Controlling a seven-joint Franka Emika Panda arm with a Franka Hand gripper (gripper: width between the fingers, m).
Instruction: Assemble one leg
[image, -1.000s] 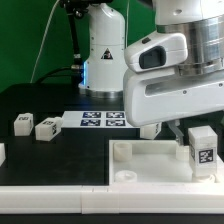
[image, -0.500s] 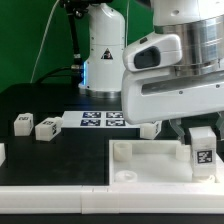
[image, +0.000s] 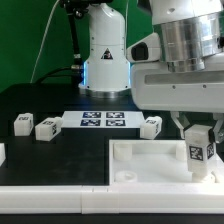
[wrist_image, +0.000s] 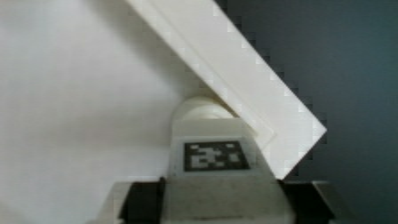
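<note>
My gripper (image: 198, 134) is shut on a white leg (image: 200, 150) with a black-and-white tag on its face and holds it upright over the corner of the large white tray-like piece (image: 150, 160) at the exterior view's right. In the wrist view the leg (wrist_image: 217, 140) sits between the two dark fingers (wrist_image: 143, 203), its far end against the tray piece's raised rim (wrist_image: 222, 60). Three more legs lie on the black table: two at the left (image: 22, 122) (image: 46, 127) and one near the middle (image: 151, 125).
The marker board (image: 103, 121) lies flat on the table behind the tray piece. The arm's white base (image: 104, 50) stands at the back. A white rail (image: 60, 197) runs along the front edge, with a small white part (image: 2, 153) at the far left.
The arm's large white wrist body has swung toward the exterior view's right, uncovering the leg near the middle. The held leg has stayed over the tray piece's right corner.
</note>
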